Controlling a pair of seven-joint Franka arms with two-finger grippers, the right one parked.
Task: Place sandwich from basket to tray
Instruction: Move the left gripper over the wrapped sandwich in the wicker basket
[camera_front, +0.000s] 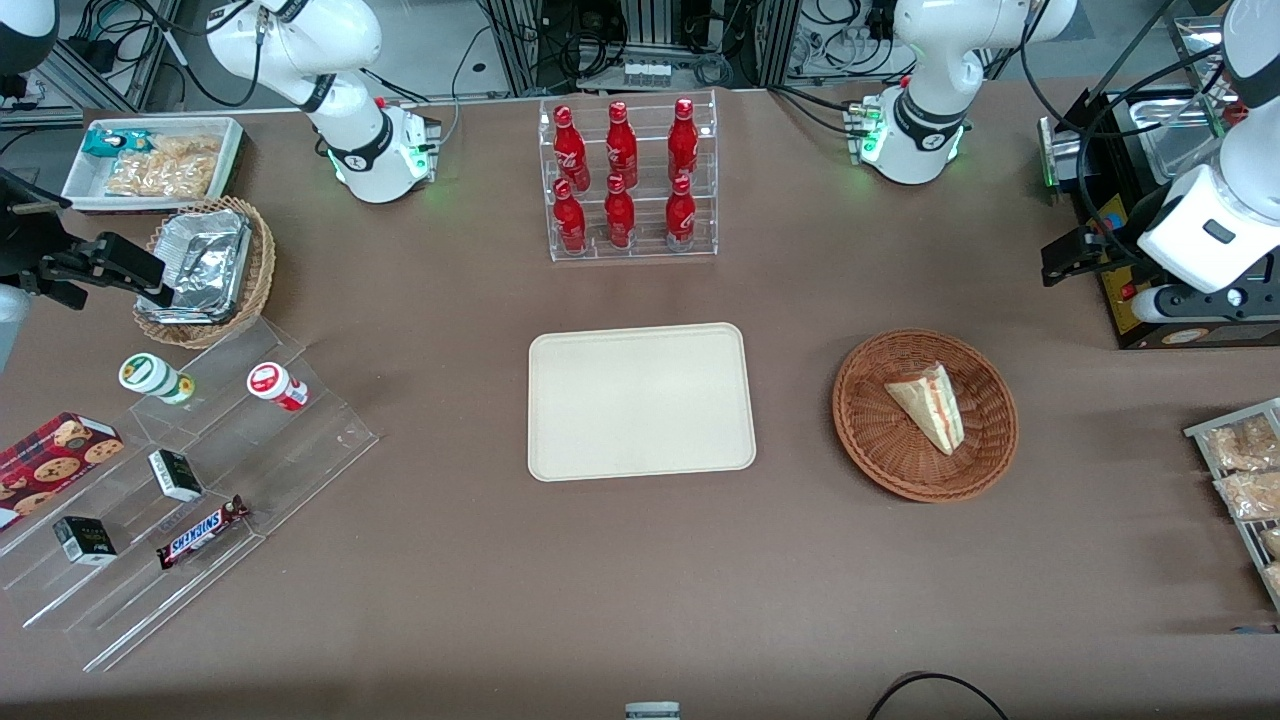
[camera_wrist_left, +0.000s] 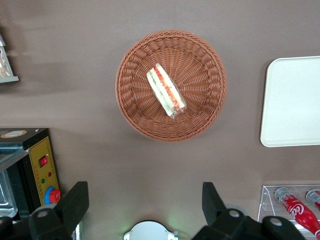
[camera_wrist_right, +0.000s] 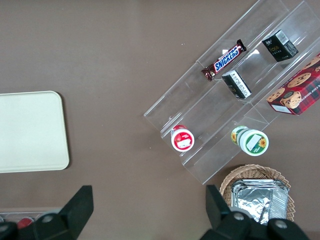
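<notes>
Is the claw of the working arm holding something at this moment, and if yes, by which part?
Nothing is held. The claw is open and high above the table, nothing between its fingers. The sandwich lies untouched in the basket.

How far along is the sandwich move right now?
Nothing is done yet. The sandwich lies in the basket, and the tray holds nothing. The hand is open, raised above the table beside the basket, holding nothing. Approach, grasp, carry and placement remain.
</notes>
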